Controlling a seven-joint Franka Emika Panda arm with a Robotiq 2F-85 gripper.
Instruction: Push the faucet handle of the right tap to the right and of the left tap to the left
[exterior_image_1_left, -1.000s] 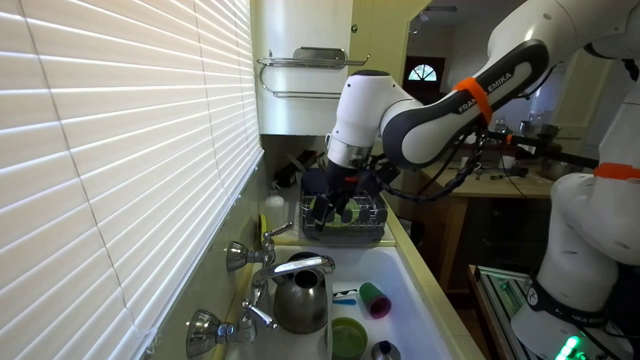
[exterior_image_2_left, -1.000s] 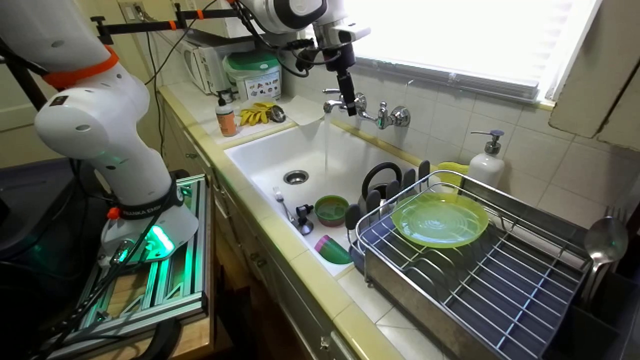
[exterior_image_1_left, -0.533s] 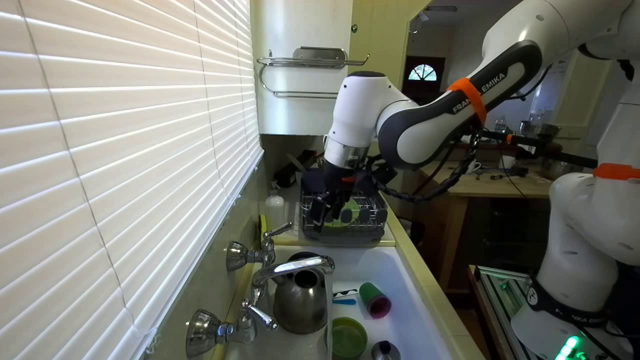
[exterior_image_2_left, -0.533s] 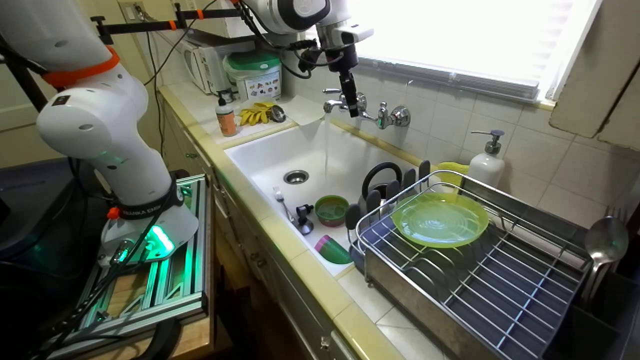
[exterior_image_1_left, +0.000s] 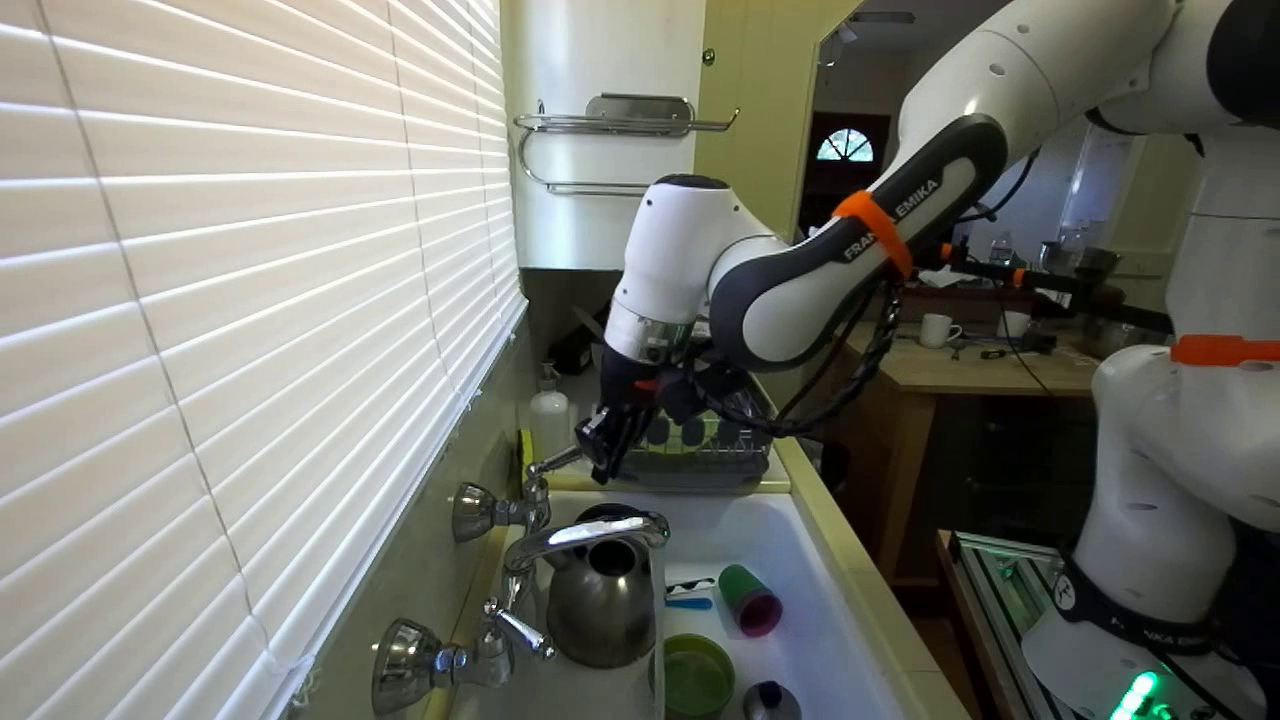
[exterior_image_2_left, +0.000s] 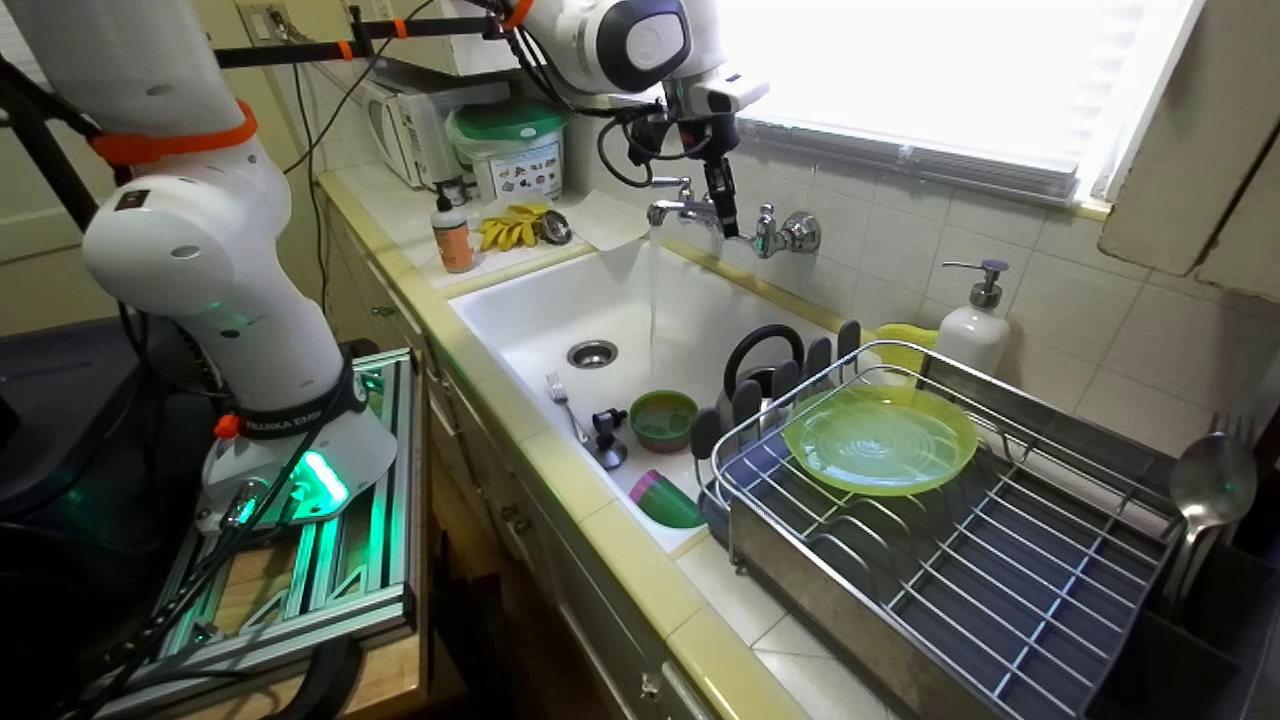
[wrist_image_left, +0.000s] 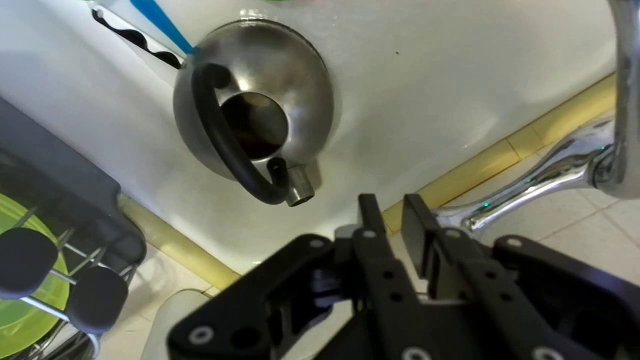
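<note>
Black fingers (wrist_image_left: 371, 212) are narrowly parted, below centre in wrist view. At left-centre of an exterior view, the faucet handle (exterior_image_1_left: 555, 460) of the right tap (exterior_image_1_left: 538, 507) is seen immediately left of them, long axis slanted up toward them; contact cannot be judged.

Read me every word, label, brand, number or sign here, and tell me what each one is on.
"FRA… EMIKA", on the white robot arm's black side panel; an orange strap covers the letters between.
"FRANKA EMI…", on the black band around the robot's base; the rest isn't readable.
Too small to read: print on the orange bottle with black pump and the white tub with green lid.
No numbers are readable.
</note>
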